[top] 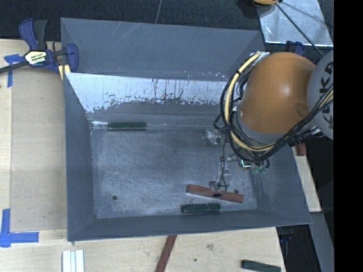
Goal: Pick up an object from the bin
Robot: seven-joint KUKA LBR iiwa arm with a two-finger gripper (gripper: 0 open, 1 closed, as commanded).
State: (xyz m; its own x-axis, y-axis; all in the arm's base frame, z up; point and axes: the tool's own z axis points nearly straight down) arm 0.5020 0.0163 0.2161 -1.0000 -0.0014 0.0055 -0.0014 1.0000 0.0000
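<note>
A flat reddish-brown stick (pixel 214 193) lies on the bin floor near the front right, slightly slanted. My gripper (pixel 219 184) reaches down right over its middle, its thin fingers ending at the stick's top surface. A dark green bar (pixel 200 208) lies just in front of the stick along the front wall. A second dark green bar (pixel 126 126) rests at the back left, against the rear wall.
The arm's orange dome with its looped cables hangs over the bin's right side and hides the floor beneath it. A small dark speck lies on the floor at the front left.
</note>
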